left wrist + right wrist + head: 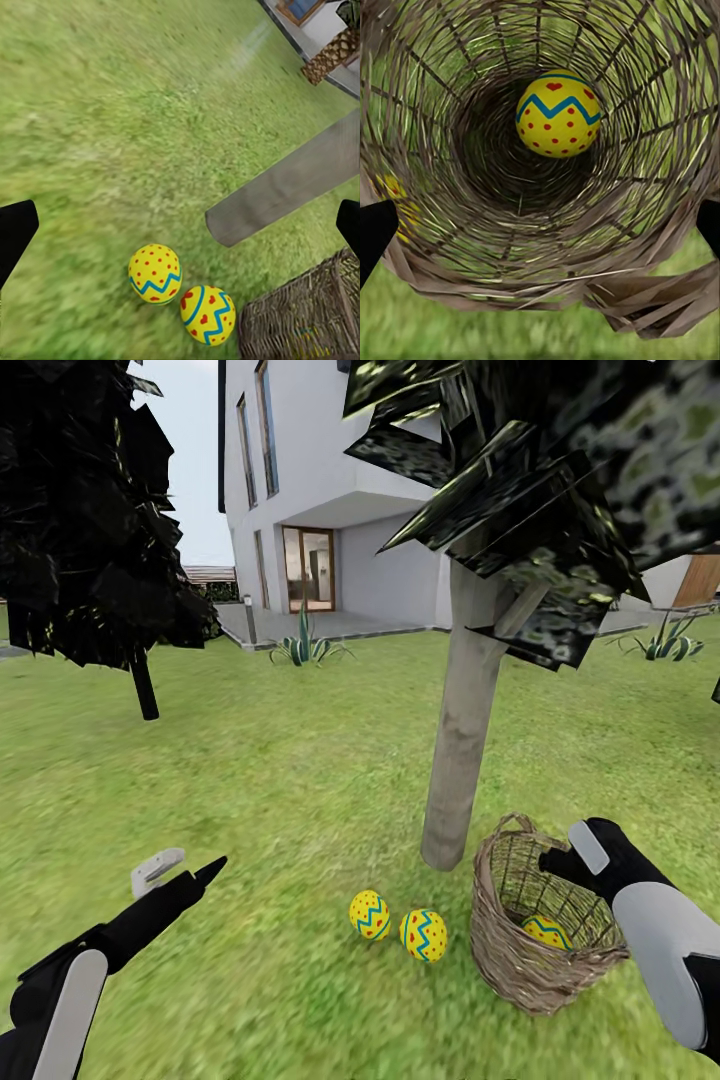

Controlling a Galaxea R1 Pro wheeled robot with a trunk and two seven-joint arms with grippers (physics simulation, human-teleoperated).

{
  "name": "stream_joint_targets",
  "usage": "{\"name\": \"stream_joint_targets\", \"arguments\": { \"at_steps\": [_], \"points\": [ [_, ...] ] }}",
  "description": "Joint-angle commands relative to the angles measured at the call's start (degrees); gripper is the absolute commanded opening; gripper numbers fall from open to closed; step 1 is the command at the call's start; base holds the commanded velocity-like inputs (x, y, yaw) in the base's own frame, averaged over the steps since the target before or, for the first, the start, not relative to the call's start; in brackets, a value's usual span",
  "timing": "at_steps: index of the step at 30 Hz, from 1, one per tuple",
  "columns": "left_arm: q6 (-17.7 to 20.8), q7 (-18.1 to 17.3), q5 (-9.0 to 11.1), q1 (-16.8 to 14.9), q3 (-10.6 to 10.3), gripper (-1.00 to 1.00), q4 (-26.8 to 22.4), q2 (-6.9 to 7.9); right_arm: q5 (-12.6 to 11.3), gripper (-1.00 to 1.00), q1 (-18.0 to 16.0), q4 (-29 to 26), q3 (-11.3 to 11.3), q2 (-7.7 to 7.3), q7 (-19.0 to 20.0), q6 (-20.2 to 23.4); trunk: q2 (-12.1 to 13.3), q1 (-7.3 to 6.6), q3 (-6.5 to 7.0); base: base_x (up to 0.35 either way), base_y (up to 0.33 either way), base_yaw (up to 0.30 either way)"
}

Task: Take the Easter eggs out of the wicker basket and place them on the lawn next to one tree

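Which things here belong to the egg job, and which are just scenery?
Job: two Easter eggs on the lawn, third egg in the wicker basket, the tree, right claw.
Scenery: house, dark tree, spiky plants.

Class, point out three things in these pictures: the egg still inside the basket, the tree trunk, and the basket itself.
egg in the basket [558, 112], right wrist view, on its yellow middle.
tree trunk [462, 730], head view, halfway up the bare trunk.
basket [510, 950], head view, on its woven outer wall.

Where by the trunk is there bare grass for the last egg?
Bare lawn lies left of the tree trunk and left of the two eggs. Crowded: the strip between those eggs, the trunk base and the wicker basket.
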Motion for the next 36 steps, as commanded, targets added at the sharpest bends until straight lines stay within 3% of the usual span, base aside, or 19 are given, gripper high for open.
{"name": "stream_joint_targets", "arguments": {
  "at_steps": [1, 15, 16, 24, 28, 36],
  "points": [
    [0.3, -0.2, 0.0, 0.0, 0.1, 1.00, 0.0, -0.01, -0.6, 1.00, 0.0, -0.1, -0.1, 0.01, -0.5, 0.1, -0.4, 0.21, -0.24, 0.000, 0.000, 0.000],
    [0.3, -0.2, 0.0, 0.0, 0.1, 1.00, 0.0, -0.06, -0.6, 1.00, -0.1, 0.0, 0.4, 0.18, -0.5, 0.8, -6.1, 3.29, -2.76, 0.000, 0.000, 0.000],
    [0.3, -0.2, 0.0, -0.1, 0.1, 1.00, 0.0, -0.07, -0.5, 1.00, -1.1, 0.0, 0.4, 0.19, -0.7, 3.5, -6.5, 3.51, -2.93, 0.000, 0.000, 0.000],
    [0.4, -0.2, 0.0, 0.0, 0.1, 1.00, 0.0, -0.02, -0.4, 1.00, -6.4, 1.4, 0.4, 0.04, -1.1, 10.7, -6.6, 3.71, -4.71, 0.000, 0.000, 0.000],
    [0.4, -0.3, 0.1, 0.0, 0.3, 1.00, -0.1, 0.09, -0.3, 1.00, -8.0, 4.5, 0.3, 0.18, -1.1, 11.3, -6.6, 3.71, -4.71, 0.000, 0.000, 0.000],
    [0.4, -0.4, 0.0, -0.1, 1.0, 1.00, -0.1, 0.11, -0.3, 1.00, -8.3, 5.3, 0.3, 0.19, -1.1, 11.3, -6.6, 3.71, -4.71, 0.025, 0.000, 0.000]
  ]
}}
